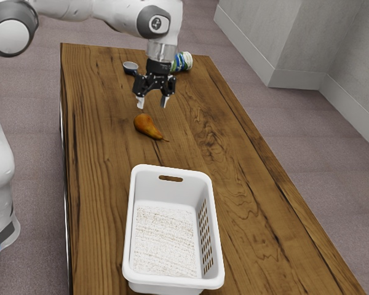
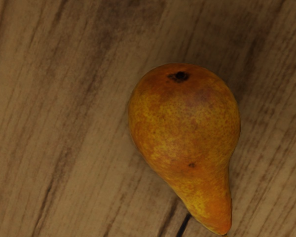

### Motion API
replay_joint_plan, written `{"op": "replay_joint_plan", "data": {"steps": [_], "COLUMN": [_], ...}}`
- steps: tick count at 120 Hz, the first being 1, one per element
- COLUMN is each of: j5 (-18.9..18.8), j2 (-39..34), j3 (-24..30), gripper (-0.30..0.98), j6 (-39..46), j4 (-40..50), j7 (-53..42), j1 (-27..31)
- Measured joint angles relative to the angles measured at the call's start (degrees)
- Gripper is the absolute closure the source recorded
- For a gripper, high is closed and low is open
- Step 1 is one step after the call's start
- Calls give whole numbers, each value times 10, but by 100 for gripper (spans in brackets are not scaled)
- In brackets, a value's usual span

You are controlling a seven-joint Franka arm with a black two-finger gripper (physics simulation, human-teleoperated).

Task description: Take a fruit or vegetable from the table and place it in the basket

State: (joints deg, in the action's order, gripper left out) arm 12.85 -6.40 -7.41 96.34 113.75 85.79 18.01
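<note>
In the exterior view my gripper (image 1: 152,103) hangs above the table, its two fingertips apart with nothing between them. An orange-brown pear (image 1: 147,126) lies on its side on the wood just below it. The wrist view has the same pear (image 2: 185,118) under my hand, its rounded end and narrow neck both visible. A white basket (image 1: 218,246) stands on the table nearer the exterior view's bottom edge, with no fruit inside.
Behind the gripper, at the table's far end, are a small dark cup (image 1: 130,67) and a green, blue and white container (image 1: 183,61). Bare wood of the table (image 1: 246,184) stretches along the exterior view's right of the basket.
</note>
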Motion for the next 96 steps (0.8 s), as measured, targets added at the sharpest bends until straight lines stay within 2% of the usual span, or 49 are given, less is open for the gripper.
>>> {"op": "replay_joint_plan", "data": {"steps": [30,55,71,96], "j5": [20,27,28,51], "j2": [-49,-131,-116,-86], "j3": [-21,-25,-22,-21], "gripper": [0,0,0,0], "j6": [38,58,92,146], "j4": [78,161,160,156], "j7": [-19,-30,-34,-31], "j1": [2,29,29,30]}}
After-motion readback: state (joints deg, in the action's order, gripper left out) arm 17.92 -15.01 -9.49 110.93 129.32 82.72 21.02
